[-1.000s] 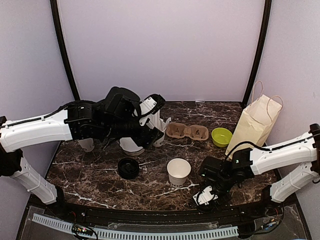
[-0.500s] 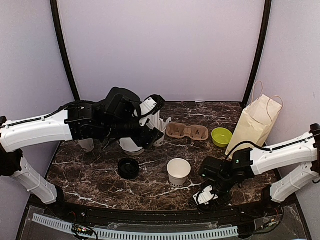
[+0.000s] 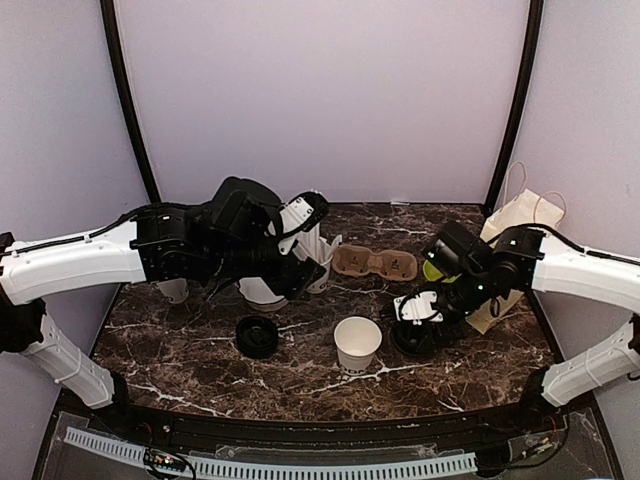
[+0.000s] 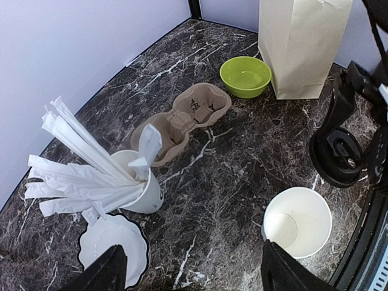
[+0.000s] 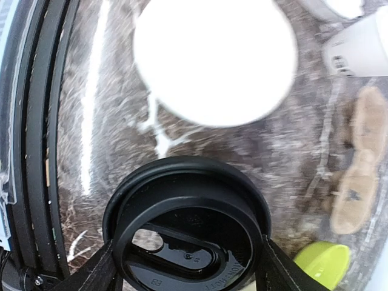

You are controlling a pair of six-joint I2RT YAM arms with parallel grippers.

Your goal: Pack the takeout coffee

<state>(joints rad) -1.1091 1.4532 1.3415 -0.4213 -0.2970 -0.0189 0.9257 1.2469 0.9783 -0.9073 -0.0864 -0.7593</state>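
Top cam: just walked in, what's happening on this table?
The right gripper is clamped on a black lid, holding it just right of the open white cup. A second lid lies flat to the left of that cup. The left gripper hangs open and empty near the straw cup. The cardboard carrier sits empty beside the green bowl, and the paper bag stands at the right. Nothing is packed yet.
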